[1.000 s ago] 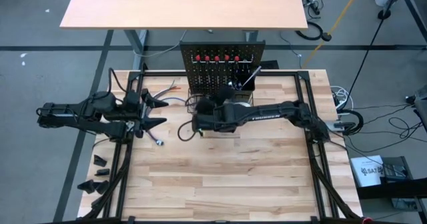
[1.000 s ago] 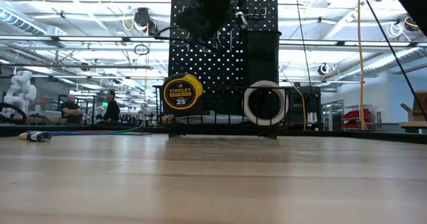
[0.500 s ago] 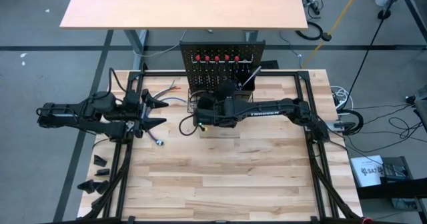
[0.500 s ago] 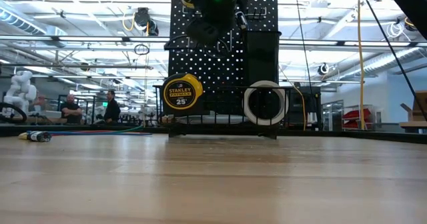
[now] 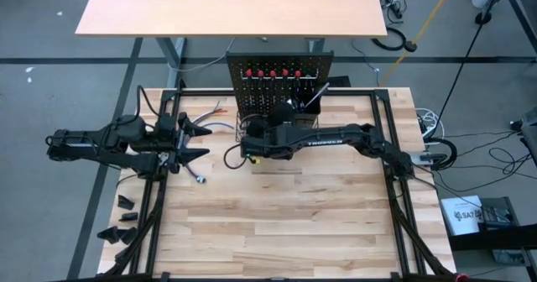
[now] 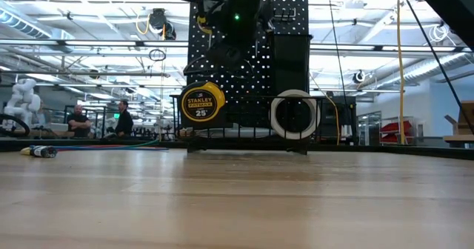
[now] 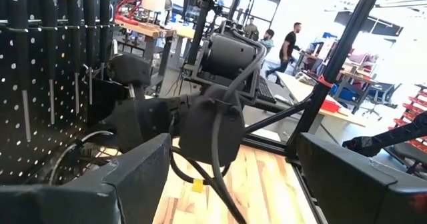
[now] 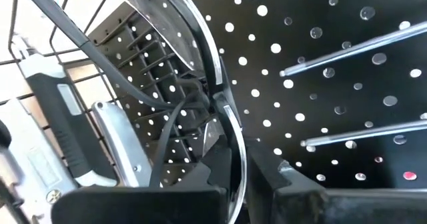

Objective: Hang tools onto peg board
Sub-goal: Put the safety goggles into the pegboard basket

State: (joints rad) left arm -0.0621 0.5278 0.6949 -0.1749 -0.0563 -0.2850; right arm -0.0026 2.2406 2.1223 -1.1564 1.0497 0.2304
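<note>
the right gripper, pinching clear safety glasses, has moved in against the peg board, so hanging looks imminent.

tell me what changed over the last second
The right hand, shut on clear safety glasses, moved from the table in front of the peg board closer to the board, above the wire basket. The left hand stayed open at the table's left edge. The tape measure and tape roll did not move.
</note>
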